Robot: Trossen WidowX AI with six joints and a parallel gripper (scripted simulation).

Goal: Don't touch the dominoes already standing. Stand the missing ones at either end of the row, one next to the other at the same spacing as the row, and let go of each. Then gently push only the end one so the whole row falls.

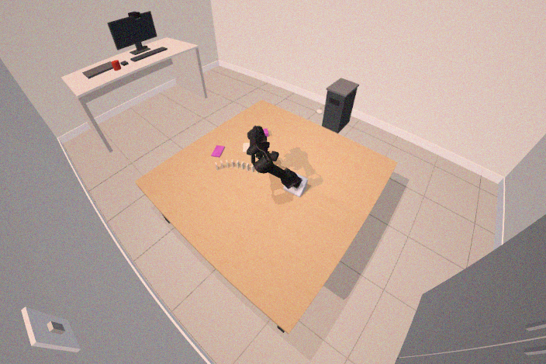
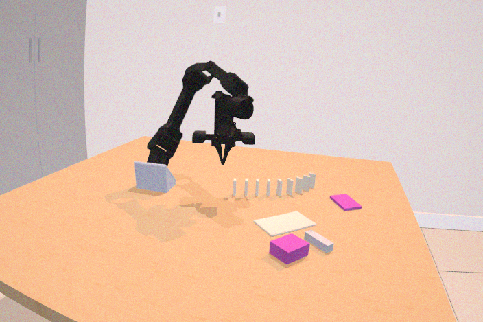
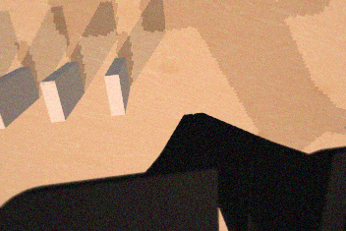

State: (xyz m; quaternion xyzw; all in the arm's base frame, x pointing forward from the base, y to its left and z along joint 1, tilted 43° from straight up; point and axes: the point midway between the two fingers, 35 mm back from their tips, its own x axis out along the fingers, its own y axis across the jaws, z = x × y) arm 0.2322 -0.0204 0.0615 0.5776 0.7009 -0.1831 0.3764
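A curved row of thin white dominoes stands upright on the tan table. The end domino nearest the robot base [image 2: 234,188] [image 3: 115,94] stands upright, apart from its neighbour [image 2: 245,188] [image 3: 54,101]. The far end domino [image 2: 312,180] [image 1: 217,165] also stands upright, at the curved end. My gripper [image 2: 222,163] [image 3: 193,124] is shut with its fingertips together and nothing between them. It hangs above the table, higher than the dominoes and a little to the base side of the near end domino in the exterior view. The arm hides the near end of the row in the top view.
A flat magenta piece [image 1: 217,150] [image 2: 345,202] lies beyond the row's far end. A cream sheet [image 2: 285,223] [image 1: 245,147], a magenta block [image 2: 289,248] [image 1: 266,132] and a pale grey bar [image 2: 318,241] lie to one side of the row. The arm's base block [image 2: 151,178] stands at the left.
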